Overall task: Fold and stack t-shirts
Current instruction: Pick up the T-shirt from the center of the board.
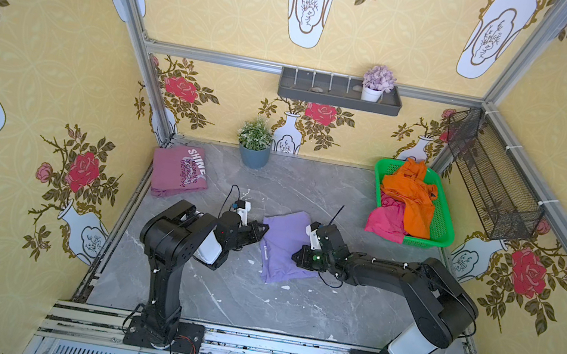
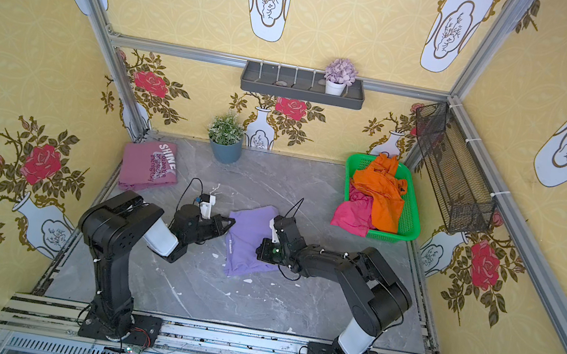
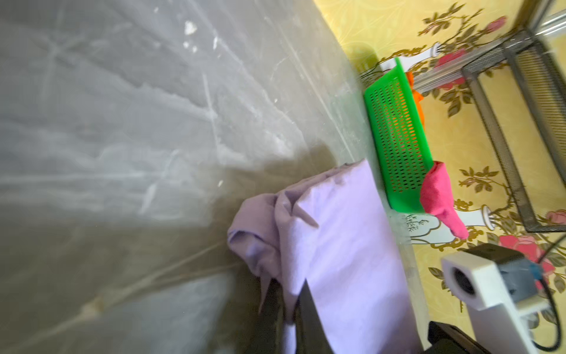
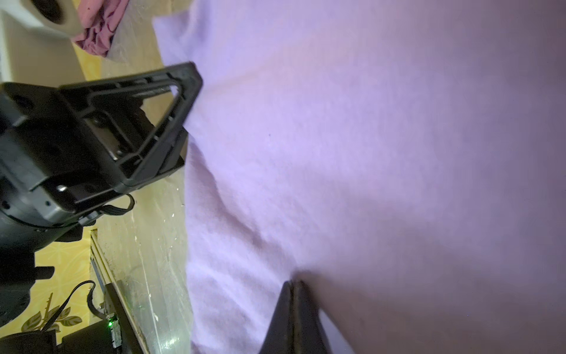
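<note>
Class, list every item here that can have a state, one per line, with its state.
lavender t-shirt, partly folded, lying flat
mauve t-shirt, folded, far left corner
orange t-shirt, crumpled in green basket
magenta t-shirt, crumpled, spilling over basket edge
left gripper, jaws shut on lavender t-shirt
right gripper, jaws shut on lavender t-shirt

A grey marble table lay inside walls of yellow wallpaper with roses and vases. A potted plant stood at the back wall, under a dark shelf that carried a purple flower pot. A green basket sat in the far right corner, below a wire basket on the side wall.
</note>
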`<state>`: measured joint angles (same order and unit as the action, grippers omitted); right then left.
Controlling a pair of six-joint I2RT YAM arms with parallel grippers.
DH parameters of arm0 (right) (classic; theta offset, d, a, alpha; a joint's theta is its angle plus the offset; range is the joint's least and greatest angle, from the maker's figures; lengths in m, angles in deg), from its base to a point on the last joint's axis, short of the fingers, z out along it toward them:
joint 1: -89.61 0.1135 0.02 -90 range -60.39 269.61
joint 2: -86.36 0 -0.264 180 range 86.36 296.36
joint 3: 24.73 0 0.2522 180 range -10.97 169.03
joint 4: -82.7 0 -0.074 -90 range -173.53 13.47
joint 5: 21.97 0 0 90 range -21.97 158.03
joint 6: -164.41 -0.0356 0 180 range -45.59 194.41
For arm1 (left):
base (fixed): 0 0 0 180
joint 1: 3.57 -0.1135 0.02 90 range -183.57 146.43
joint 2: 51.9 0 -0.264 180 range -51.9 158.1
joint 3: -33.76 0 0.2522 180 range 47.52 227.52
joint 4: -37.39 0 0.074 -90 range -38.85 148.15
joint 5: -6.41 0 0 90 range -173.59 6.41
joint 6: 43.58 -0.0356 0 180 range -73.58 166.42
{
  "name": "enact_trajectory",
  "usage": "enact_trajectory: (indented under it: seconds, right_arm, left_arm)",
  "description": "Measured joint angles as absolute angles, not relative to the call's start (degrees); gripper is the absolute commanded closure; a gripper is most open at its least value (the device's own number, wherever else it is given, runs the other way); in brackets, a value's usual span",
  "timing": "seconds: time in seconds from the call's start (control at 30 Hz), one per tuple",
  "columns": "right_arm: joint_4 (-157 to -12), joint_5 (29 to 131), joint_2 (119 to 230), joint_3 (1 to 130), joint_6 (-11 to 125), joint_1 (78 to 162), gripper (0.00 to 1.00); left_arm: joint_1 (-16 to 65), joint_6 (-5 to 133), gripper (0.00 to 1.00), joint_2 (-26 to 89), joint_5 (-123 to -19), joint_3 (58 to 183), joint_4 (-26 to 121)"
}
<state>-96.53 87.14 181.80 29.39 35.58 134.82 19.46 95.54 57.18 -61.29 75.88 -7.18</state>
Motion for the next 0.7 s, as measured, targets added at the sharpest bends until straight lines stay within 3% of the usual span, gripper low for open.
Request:
enact_trajectory:
  seconds: [0.3,0.7]
  right_arm:
    - [-90.93,82.71,171.24,31.24,38.6,135.08,0.73]
    - [-85.84,79.73,162.59,28.45,40.39,133.33,0.73]
  left_arm:
    - [14.3,89.71,1.0,42.21,-67.51,88.82,20.23]
    - [1.52,81.91,1.0,44.33,-69.68,102.3,39.49]
